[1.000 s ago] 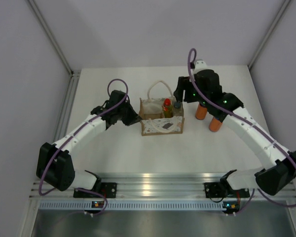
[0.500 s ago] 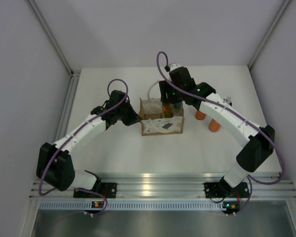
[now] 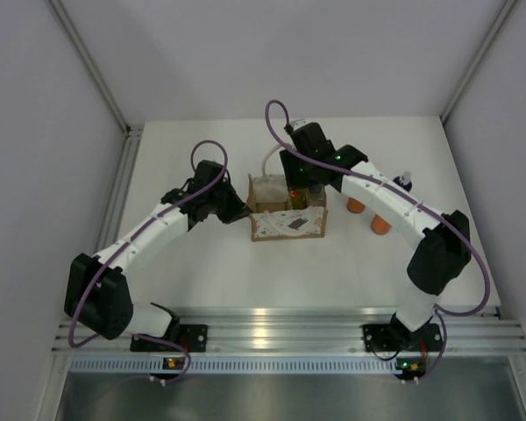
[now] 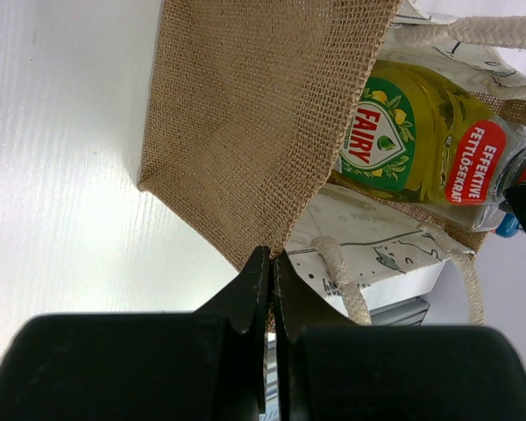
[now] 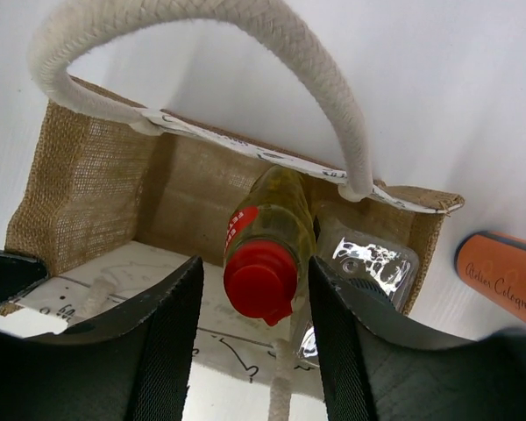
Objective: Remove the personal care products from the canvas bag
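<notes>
Out, on the table (image 3: 202,263) right of the bag (image 3: 286,226): two orange bottles (image 3: 357,207), near each other; third not made out.
Left inside: yellow bottle (image 5: 267,219), upright; clear bottle (image 5: 368,263) just beside it.
Right gripper (image 5: 256,272): fingers apart, flanking the yellow bottle's red cap, not yet clamped.
Left gripper (image 4: 270,263): pinched closed on the bag's side rim, apparently steadying it.
Progress, judged: about midway.

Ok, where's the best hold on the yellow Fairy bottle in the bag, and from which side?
Take the yellow Fairy bottle by its red cap and neck, straight down from above. It stands upright, cap topmost; the walls of the canvas bag and the clear bottle beside it block its body. The right gripper straddles the cap.
</notes>
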Controlling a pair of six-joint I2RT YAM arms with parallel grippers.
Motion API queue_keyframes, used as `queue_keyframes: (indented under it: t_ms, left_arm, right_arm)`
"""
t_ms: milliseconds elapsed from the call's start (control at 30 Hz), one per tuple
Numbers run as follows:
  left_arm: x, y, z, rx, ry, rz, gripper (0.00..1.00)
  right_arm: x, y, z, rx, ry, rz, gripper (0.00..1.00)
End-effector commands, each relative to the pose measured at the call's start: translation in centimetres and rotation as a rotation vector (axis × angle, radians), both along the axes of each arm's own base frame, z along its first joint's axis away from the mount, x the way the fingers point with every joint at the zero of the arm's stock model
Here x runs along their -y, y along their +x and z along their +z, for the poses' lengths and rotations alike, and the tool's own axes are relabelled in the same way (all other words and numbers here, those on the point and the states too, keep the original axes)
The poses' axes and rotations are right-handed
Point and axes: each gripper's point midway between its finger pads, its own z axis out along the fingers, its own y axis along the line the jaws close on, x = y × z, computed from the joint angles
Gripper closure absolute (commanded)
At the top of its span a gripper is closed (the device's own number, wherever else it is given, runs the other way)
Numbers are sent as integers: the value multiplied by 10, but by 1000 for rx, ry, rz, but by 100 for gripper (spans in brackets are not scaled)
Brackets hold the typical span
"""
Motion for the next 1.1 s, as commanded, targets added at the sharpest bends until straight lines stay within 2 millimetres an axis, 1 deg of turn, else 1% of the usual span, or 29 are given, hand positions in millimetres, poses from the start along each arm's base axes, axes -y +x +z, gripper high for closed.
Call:
queue_keyframes:
  t_ms: [0, 133, 300, 367, 567, 933, 1067]
  left_arm:
    - [-4, 7, 8, 43, 2, 12, 100]
    - [-4, 7, 8, 42, 2, 12, 100]
    - [-4, 7, 7, 39, 4, 12, 100]
    - [-4, 7, 7, 40, 3, 13, 100]
    - [-4, 7, 7, 42, 2, 13, 100]
    - [-5, 6, 9, 46, 3, 13, 100]
    - [-5, 7, 9, 45, 1, 12, 100]
  right_arm:
    - [-9, 2, 20, 47, 15, 11, 51]
    - [-8, 1, 20, 48, 13, 11, 58]
    - [-8, 1, 18, 45, 10, 13, 66]
    - [-8, 1, 15, 38, 7, 12, 66]
    - [-9, 1, 7, 23, -1, 13, 63]
    - [-9, 2, 2, 14, -10, 14, 66]
    - [-9, 1, 0, 11, -14, 19, 64]
